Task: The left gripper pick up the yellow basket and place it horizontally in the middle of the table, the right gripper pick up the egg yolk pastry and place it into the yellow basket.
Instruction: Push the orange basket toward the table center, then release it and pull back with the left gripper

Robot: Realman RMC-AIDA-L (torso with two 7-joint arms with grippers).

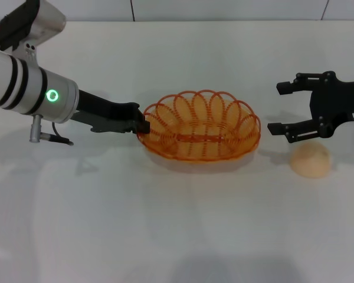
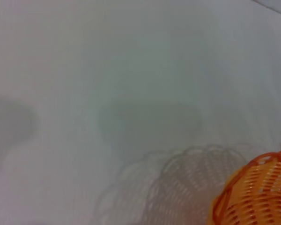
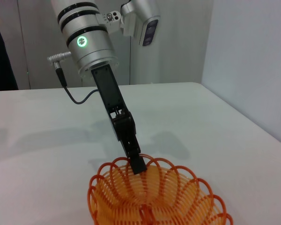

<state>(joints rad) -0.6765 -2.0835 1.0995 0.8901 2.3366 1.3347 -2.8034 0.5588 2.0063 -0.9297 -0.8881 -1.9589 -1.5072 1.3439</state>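
The yellow basket (image 1: pixel 200 125) is sitting upright near the middle of the table (image 1: pixel 165 224), its long axis running across the robot's front. The left end effector (image 1: pixel 143 124) is reaching in from the left and clamping the basket's looped rim at its left end; in the right wrist view, the left arm's black fingertips (image 3: pixel 136 164) are gripping one of the rim loops of the basket (image 3: pixel 154 199). The egg yolk pastry (image 1: pixel 310 160) is lying on the table to the right of the basket, apart from it. The right end effector (image 1: pixel 280 108) is hovering just above and behind the pastry with its fingers spread wide, holding nothing, near the basket's right end.
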